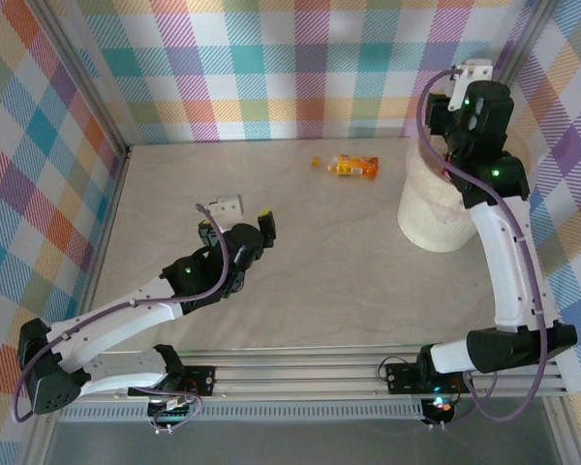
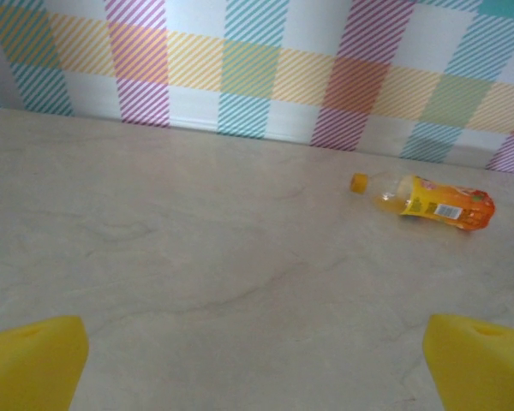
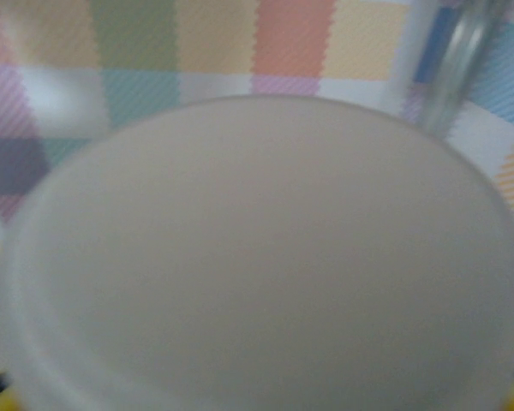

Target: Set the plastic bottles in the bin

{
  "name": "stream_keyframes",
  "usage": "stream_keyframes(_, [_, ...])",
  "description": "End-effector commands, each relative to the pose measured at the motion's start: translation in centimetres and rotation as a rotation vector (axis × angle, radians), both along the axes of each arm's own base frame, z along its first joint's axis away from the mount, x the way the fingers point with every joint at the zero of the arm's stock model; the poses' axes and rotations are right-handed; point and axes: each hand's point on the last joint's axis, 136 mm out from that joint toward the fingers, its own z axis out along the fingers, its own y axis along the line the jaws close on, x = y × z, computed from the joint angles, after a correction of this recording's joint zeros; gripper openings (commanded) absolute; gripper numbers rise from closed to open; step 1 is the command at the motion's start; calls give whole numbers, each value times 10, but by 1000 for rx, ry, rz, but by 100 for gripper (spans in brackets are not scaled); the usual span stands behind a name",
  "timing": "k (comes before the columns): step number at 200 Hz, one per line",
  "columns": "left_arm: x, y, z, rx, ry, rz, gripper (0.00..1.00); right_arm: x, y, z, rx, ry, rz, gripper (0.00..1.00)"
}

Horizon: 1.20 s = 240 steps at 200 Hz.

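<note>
One plastic bottle [image 1: 354, 167] with an orange label lies on its side near the back wall, and a small orange cap [image 1: 316, 162] sits on its neck at the left end. In the left wrist view this bottle [image 2: 437, 202] lies far ahead to the right. My left gripper [image 2: 257, 364] hovers open over bare table at mid-left [image 1: 238, 213], holding nothing. The cream-white bin [image 1: 428, 215] stands at the right. My right arm [image 1: 479, 116] is raised over the bin's far side. Its gripper [image 3: 257, 390] is shut on a pale, blurred plastic bottle [image 3: 257, 257] that sits very close to the camera.
Plaid walls close the table at the back and on both sides. A metal post [image 3: 463, 51] stands in the back right corner. Bare marbled tabletop [image 1: 339, 262] stretches between the left gripper, the orange bottle and the bin.
</note>
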Motion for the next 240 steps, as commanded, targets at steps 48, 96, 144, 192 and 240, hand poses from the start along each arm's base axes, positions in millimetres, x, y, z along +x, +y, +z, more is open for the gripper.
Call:
stream_keyframes(48, [-5, 31, -10, -45, 2, 95, 100, 9, -81, -37, -215, 172, -287, 34])
stream_keyframes(96, [-5, 32, -13, -47, 13, 100, 100, 36, -92, -59, -334, 233, -291, 46])
stream_keyframes(144, [-1, 28, -18, -46, 35, 88, 100, 21, -55, -64, -160, 268, -85, 99])
stream_keyframes(192, [10, 16, -26, -47, 73, 58, 100, -14, -4, -36, 119, 163, 151, 100])
stream_keyframes(240, [23, -6, -33, -53, 126, 3, 100, -42, 67, -17, 492, 80, 502, 100])
